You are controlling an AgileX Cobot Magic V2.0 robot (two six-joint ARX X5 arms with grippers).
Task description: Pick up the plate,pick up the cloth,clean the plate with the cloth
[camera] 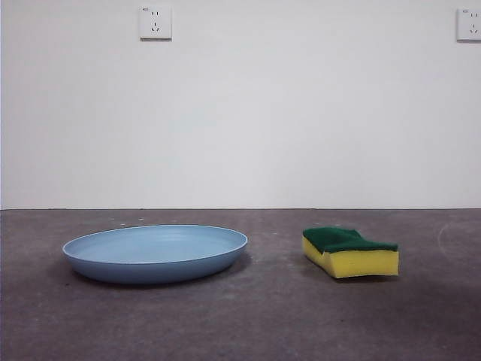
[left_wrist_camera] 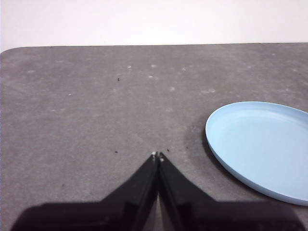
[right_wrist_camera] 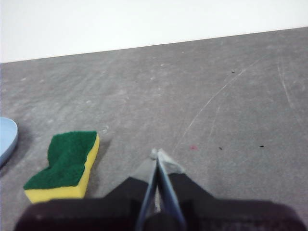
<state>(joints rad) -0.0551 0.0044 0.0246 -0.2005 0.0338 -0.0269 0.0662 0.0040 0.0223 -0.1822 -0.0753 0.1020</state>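
The light blue plate point(camera: 155, 252) lies flat on the grey table at the left. The cloth, a yellow sponge point(camera: 350, 252) with its dark green face up, lies at the right, apart from the plate. In the left wrist view my left gripper point(left_wrist_camera: 157, 156) is shut and empty above bare table, with the plate point(left_wrist_camera: 262, 144) off to one side of it. In the right wrist view my right gripper point(right_wrist_camera: 157, 154) is shut and empty, with the sponge point(right_wrist_camera: 65, 166) to one side and the plate's edge point(right_wrist_camera: 7, 137) just showing. Neither arm shows in the front view.
The grey table point(camera: 248, 323) runs back to a white wall with two sockets point(camera: 155, 22). The table's rounded far corner shows in the left wrist view point(left_wrist_camera: 14, 50).
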